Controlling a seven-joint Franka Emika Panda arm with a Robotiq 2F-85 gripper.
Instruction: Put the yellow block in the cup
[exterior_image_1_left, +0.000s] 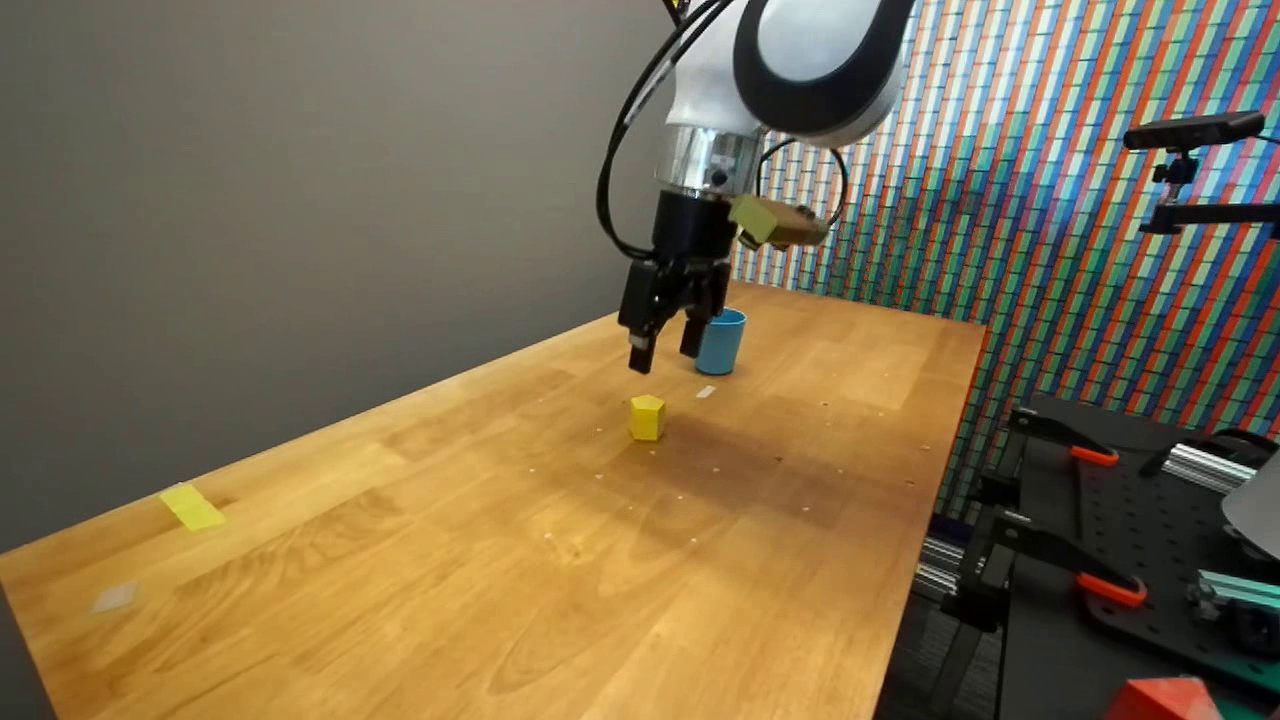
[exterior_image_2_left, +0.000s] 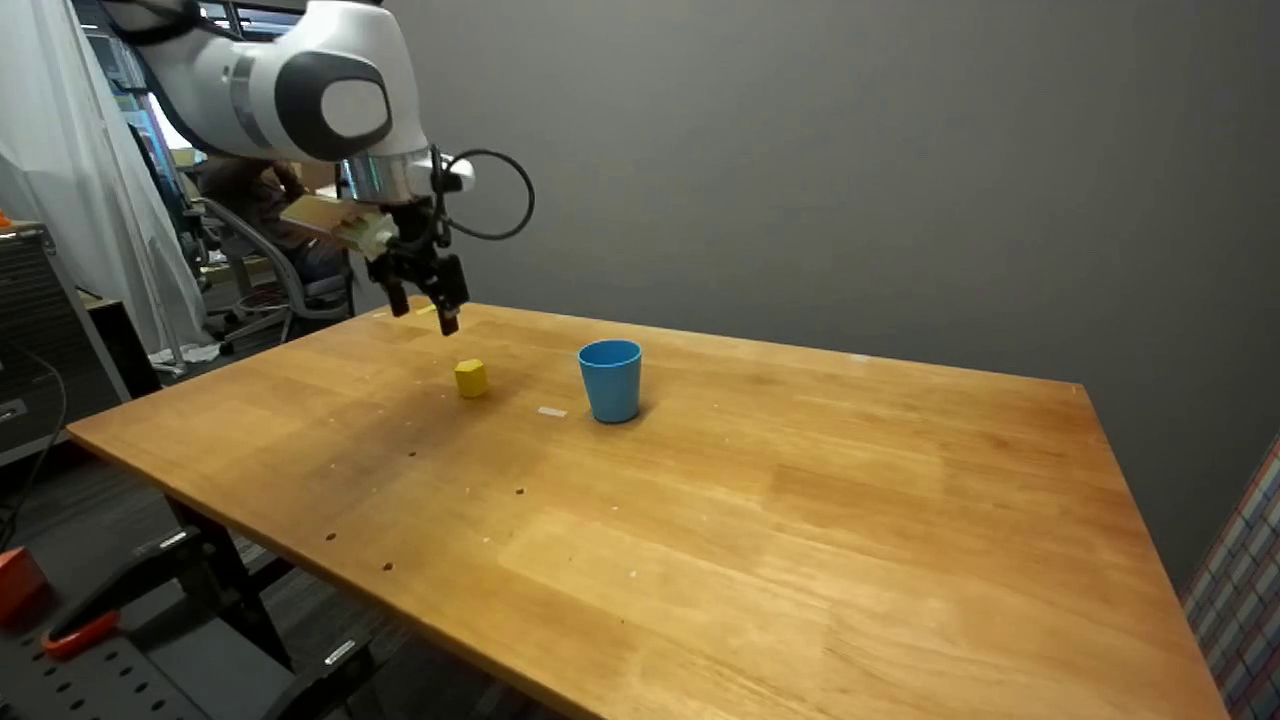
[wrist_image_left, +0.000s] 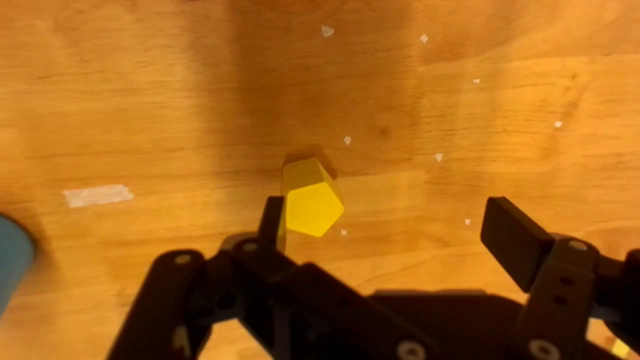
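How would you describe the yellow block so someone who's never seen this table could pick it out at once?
Start with the wooden table and find the blue cup on it. Near the blue cup, lower than the open gripper, sits the yellow block. Its chunky body and five-sided top set it apart from the hollow, taller cup and the flat yellow patch.
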